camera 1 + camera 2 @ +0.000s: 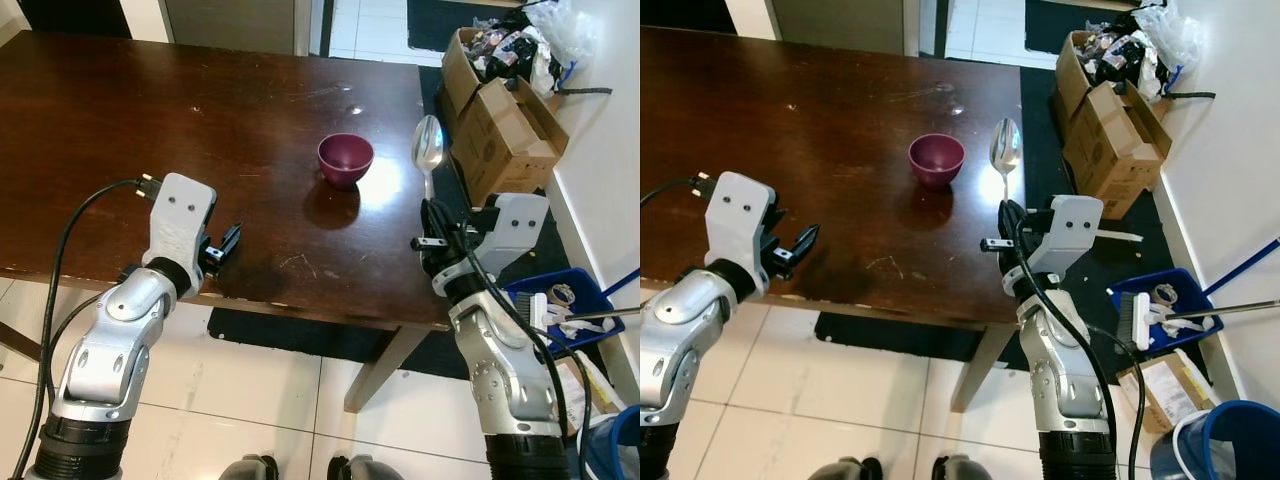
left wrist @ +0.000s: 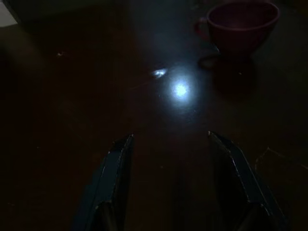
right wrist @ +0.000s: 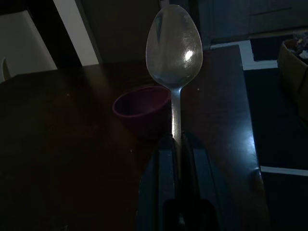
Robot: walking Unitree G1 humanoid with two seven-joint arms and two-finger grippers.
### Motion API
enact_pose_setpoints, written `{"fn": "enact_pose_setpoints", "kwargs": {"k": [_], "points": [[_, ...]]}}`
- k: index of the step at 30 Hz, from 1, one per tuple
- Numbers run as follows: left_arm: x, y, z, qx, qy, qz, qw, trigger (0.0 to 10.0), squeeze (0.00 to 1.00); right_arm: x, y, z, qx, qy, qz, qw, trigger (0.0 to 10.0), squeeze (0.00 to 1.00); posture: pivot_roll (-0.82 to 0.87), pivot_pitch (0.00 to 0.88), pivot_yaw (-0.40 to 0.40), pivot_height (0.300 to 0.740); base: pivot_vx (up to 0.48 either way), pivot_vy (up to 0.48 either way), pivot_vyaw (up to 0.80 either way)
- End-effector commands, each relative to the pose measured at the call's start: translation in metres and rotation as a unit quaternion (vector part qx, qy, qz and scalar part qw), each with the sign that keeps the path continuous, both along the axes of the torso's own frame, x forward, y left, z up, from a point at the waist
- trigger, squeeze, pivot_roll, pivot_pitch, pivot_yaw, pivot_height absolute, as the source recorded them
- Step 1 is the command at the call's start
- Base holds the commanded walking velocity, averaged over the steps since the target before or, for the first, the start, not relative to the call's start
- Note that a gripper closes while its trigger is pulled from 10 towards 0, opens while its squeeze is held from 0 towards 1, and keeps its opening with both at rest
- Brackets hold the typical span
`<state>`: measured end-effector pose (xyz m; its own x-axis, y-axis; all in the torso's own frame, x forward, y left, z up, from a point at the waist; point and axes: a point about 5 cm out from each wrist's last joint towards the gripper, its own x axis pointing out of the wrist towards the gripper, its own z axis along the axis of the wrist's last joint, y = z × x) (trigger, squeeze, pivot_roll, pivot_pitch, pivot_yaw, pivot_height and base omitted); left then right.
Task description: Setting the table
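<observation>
One maroon cup [image 1: 345, 159] sits on the table [image 1: 150, 130]; beside it, the right gripper [image 3: 176, 144] pinches one spoon [image 3: 174, 53]. Nearer the table's front edge, the left gripper [image 2: 171, 149] hovers, fingers spread, holding nothing.

I see a maroon cup [image 1: 345, 159] on the dark brown table [image 1: 120, 140], a silver spoon [image 1: 428, 147] beside it (black fingers [image 3: 166, 173] gripping).

table [image 1: 150, 130]: dark brown wood, polished, glossy with light glare, fine scratches and pale scuffs near the front edge.
cup [image 1: 345, 159]: maroon, smooth, semi-matt, plastic-looking.
spoon [image 1: 428, 145]: bright metal, mirror-polished.
right gripper [image 3: 176, 144]: black fingers, smooth with a dull sheen.
arms: silver metal-look shells, satin.
cardboard boxes [image 1: 505, 125]: brown, matt.
floor [image 1: 270, 390]: white tiles, glossy.
</observation>
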<state>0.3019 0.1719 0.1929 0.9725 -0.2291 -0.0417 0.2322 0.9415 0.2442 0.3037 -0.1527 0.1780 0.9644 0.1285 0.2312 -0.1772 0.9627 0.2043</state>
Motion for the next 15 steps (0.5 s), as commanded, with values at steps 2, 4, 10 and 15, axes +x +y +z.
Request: {"fn": "enact_pose_setpoints", "kwargs": {"k": [2, 4, 10, 15], "points": [[0.0002, 0.0013, -0.0059, 0.005, 0.005, 0.011, 1.000, 10.0, 0.00, -0.0006, -0.0038, -0.0027, 0.000, 0.001, -0.013, 1.000, 10.0, 0.00, -0.03, 0.050, 0.052, 0.740, 0.000, 0.000, 0.00], [0.0002, 0.0010, -0.0058, 0.008, 0.004, 0.010, 1.000, 10.0, 0.00, -0.0006, -0.0028, -0.0040, -0.001, 0.003, -0.013, 1.000, 10.0, 0.00, -0.03, 0.050, 0.053, 0.740, 0.000, 0.000, 0.00], [-0.0005, -0.0019, -0.0038, 0.006, -0.003, 0.004, 1.000, 10.0, 0.00, 0.0014, -0.0022, -0.0059, 0.003, 0.004, -0.018, 1.000, 10.0, 0.00, -0.02, 0.049, 0.055, 0.740, -0.336, 0.000, 0.00], [-0.0001, -0.0018, -0.0033, 0.006, -0.005, 0.004, 1.000, 10.0, 0.00, 0.0021, -0.0023, -0.0074, 0.003, 0.007, -0.017, 1.000, 10.0, 0.00, -0.02, 0.048, 0.055, 0.740, -0.376, 0.000, 0.00]]}}
